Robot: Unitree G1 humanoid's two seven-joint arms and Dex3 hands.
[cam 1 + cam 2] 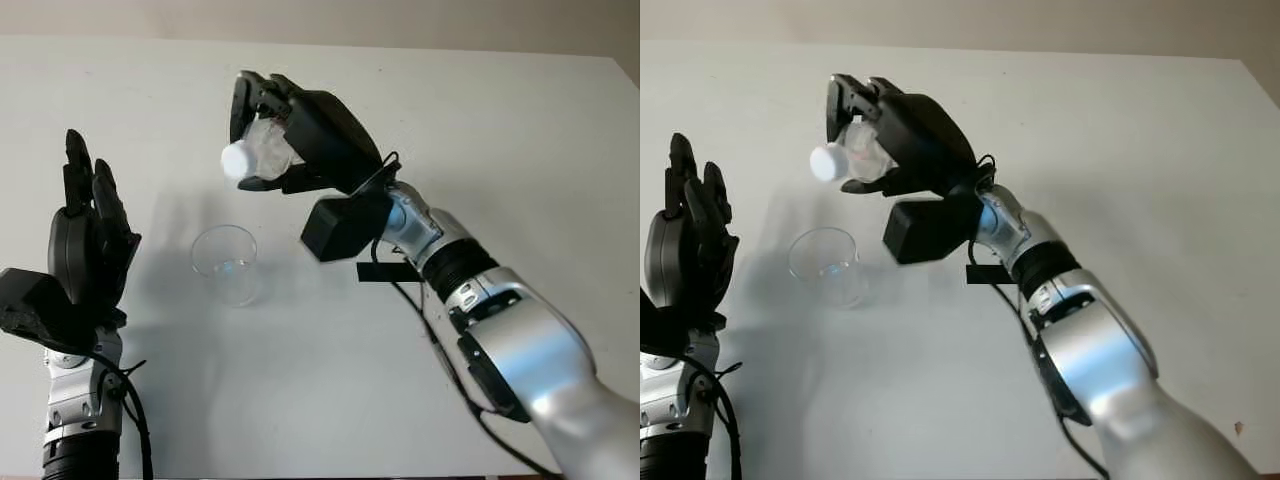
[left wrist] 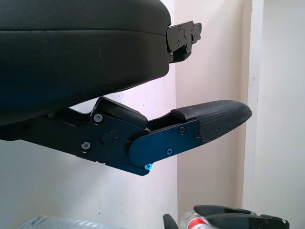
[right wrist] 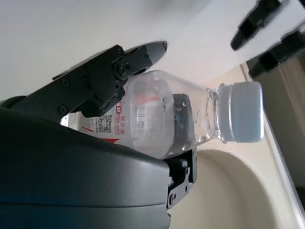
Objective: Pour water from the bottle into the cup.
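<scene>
We see a white table [image 1: 480,110] carrying one clear plastic cup [image 1: 226,262], which stands upright near its middle, with nothing between it and the bottle above. Our right hand [image 1: 300,135] is raised over the table, fingers clamped around a clear plastic bottle [image 1: 262,150] tipped on its side. The bottle's white cap [image 1: 235,160] is on and points toward our left, hanging above and a little beyond the cup without touching it. In the right wrist view the bottle [image 3: 162,119] shows a label with red print and small drops inside its wall; the fingers [image 3: 114,67] and the hand's shell cover the bottle's lower body, so we cannot tell how much water it holds. Whether the cup holds any water is hard to make out.

Our left hand [image 1: 85,245] is open, held about level beside the cup, on its left and apart from it. A black cable [image 1: 400,290] trails along the right forearm over the table.
</scene>
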